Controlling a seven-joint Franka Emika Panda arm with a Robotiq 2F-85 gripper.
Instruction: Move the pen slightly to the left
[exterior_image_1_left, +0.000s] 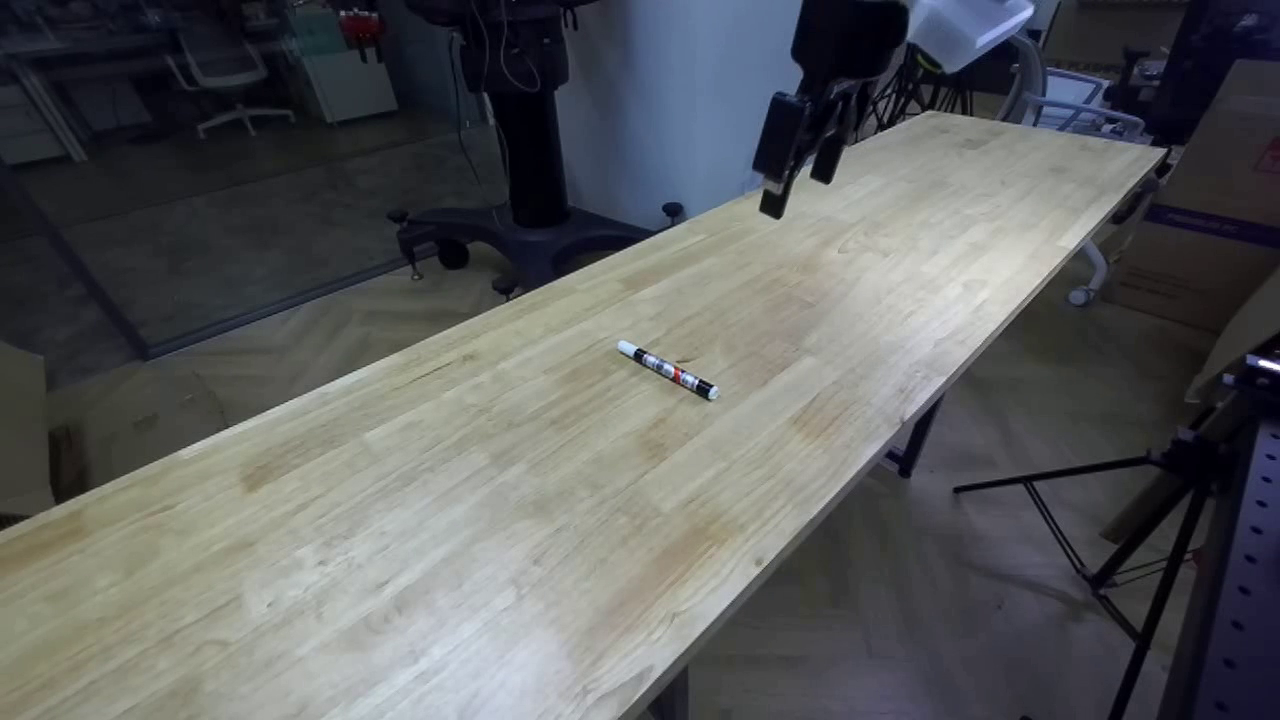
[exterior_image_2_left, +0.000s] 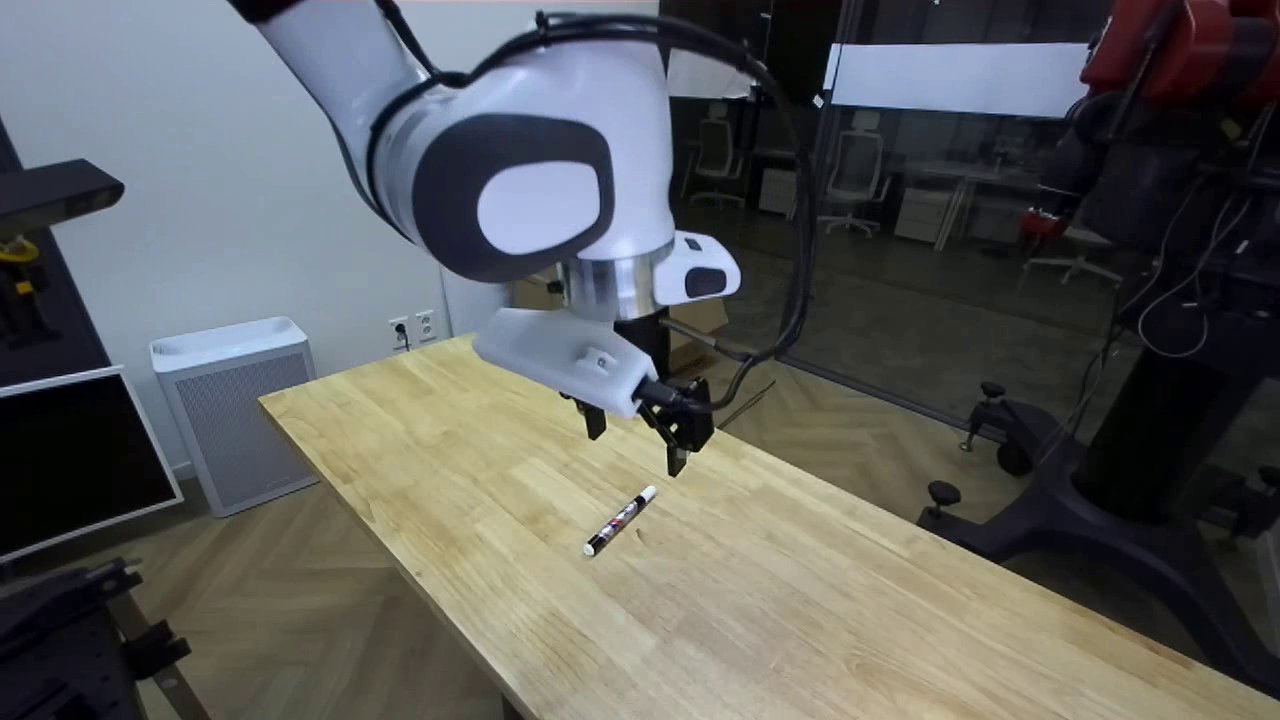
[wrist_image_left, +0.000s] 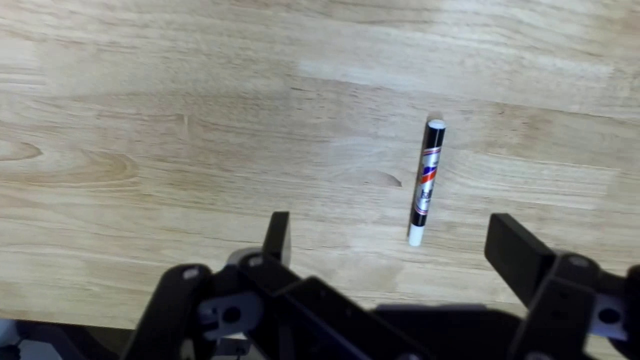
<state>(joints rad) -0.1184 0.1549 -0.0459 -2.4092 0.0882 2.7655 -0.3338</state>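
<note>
The pen is a black marker with white ends and a silver label with red and blue marks. It lies flat on the wooden table in both exterior views (exterior_image_1_left: 667, 371) (exterior_image_2_left: 620, 521) and in the wrist view (wrist_image_left: 427, 182). My gripper is open and empty, held above the table in both exterior views (exterior_image_1_left: 800, 188) (exterior_image_2_left: 637, 448). In the wrist view my gripper (wrist_image_left: 390, 225) has its fingers wide apart, and the pen's white cap end points down toward the gap between them. The fingers are apart from the pen.
The long wooden table (exterior_image_1_left: 450, 520) has bare edges on both long sides. A dark wheeled stand (exterior_image_1_left: 540, 160) is beside one long edge. A tripod (exterior_image_1_left: 1180, 460) stands off the opposite edge. A white air purifier (exterior_image_2_left: 240, 415) stands on the floor near the wall.
</note>
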